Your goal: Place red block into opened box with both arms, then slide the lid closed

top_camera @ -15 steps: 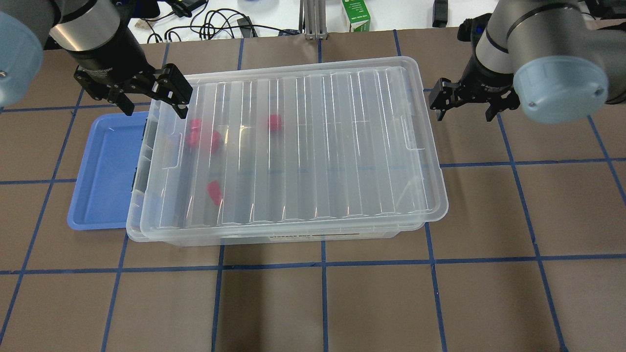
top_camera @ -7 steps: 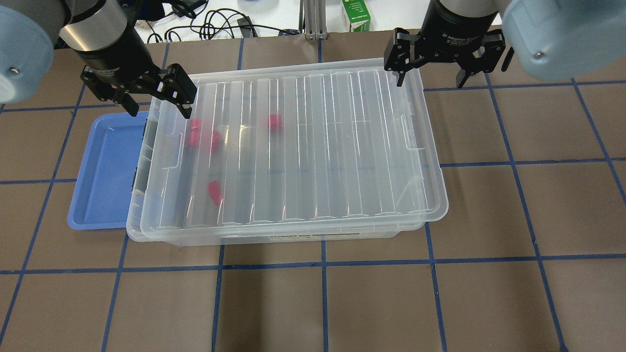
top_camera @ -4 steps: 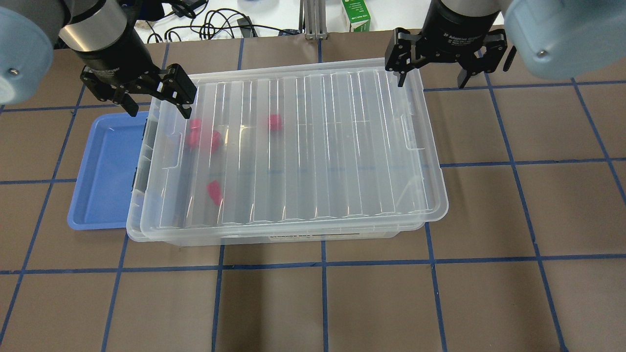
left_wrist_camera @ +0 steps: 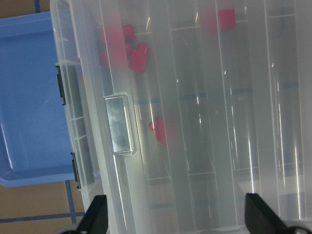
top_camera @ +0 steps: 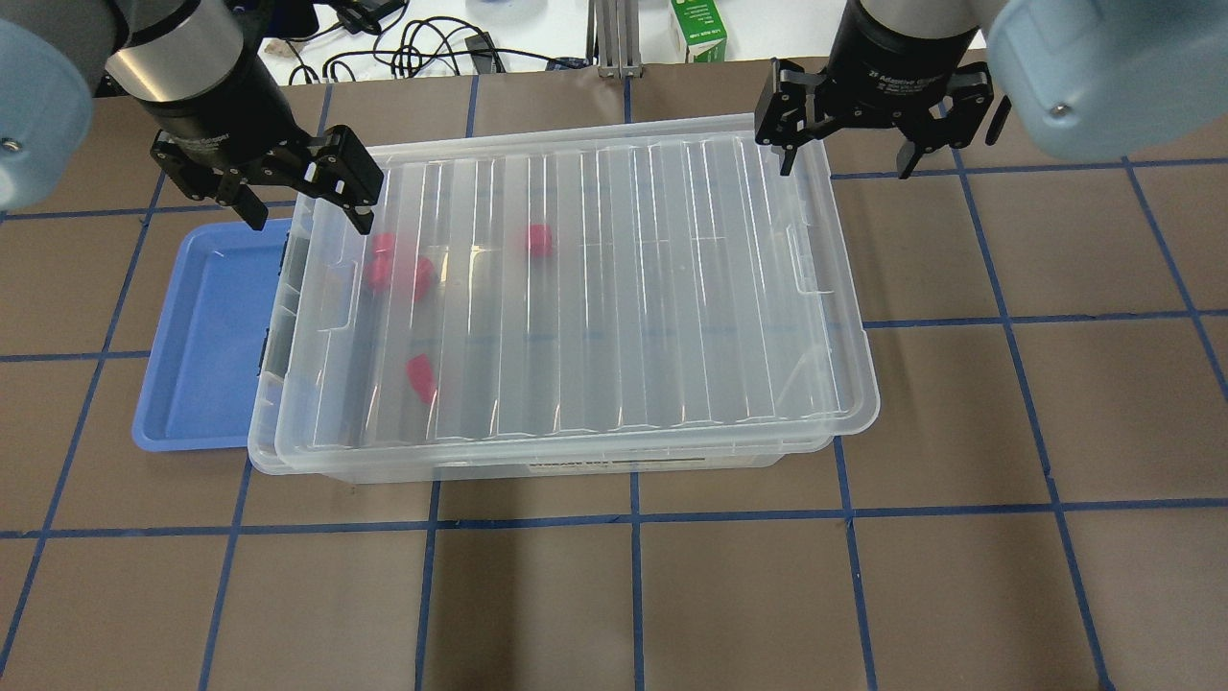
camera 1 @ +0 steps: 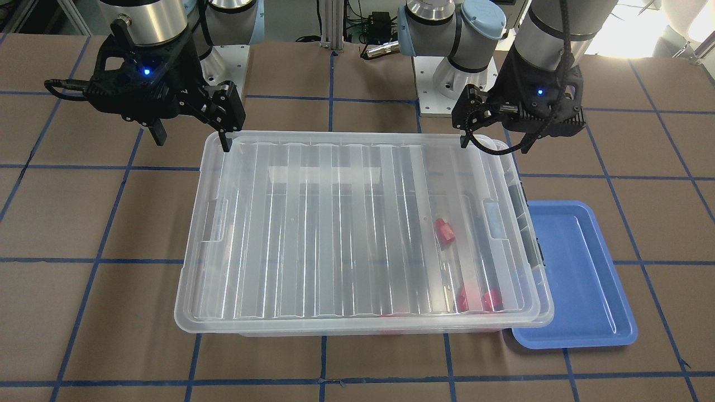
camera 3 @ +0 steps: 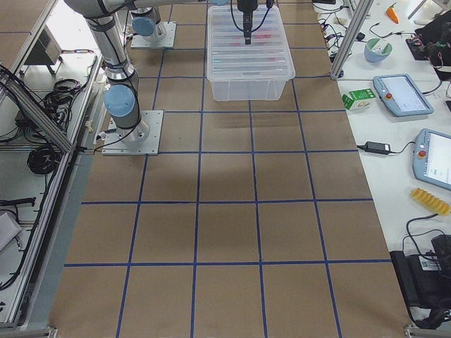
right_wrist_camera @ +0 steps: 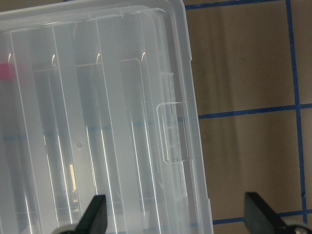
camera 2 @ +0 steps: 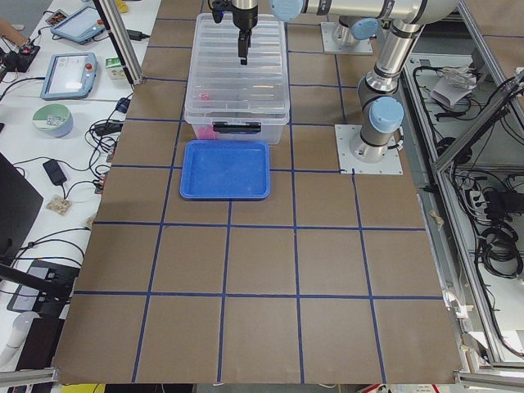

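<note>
Hovering over the two short ends of the lid (top_camera: 614, 288), both claws are clear of it. Lid long axis runs left to right across the table, from one claw to the other. Lid rests on the box (top_camera: 576, 467) but sits shifted toward the robot's right: it overhangs the right end, and a narrow strip of box is uncovered at the left end, beside the blue tray (top_camera: 197, 336).

Judgement: closing stroke runs along the long axis, toward the robot's left. Right gripper (top_camera: 844, 169) is over the overhanging end, so it looks better placed to push. Left gripper (top_camera: 307, 217) is over the notch at the uncovered end.

Both have fingers spread wide, empty, touching nothing.

Red block (top_camera: 539, 240) lies inside the box under the lid; other red blocks (top_camera: 398, 274) lie nearer the left end
</note>
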Robot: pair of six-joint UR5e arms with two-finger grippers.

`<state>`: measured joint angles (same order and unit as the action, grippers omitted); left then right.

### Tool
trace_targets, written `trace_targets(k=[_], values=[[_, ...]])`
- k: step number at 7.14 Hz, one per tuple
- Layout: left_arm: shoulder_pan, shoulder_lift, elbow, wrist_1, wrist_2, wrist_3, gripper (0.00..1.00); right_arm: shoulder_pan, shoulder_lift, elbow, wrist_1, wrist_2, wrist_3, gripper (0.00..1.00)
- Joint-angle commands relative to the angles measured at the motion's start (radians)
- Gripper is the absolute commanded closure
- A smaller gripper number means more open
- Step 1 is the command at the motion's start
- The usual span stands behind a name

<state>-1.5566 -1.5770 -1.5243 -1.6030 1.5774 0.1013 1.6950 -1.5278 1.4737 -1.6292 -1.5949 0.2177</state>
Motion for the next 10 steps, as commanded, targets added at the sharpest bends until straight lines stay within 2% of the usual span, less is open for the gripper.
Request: trace_targets(k=[1, 10], values=[[0.0, 0.006, 0.004, -0.025, 0.001, -0.017, 0.0, 0.0, 0.0, 0.003, 0.0, 0.001, 0.0, 0.0], [0.0, 0.018, 0.004, -0.026, 0.001, -0.017, 0.0, 0.0, 0.0, -0.001, -0.004, 0.001, 0.0, 0.0]])
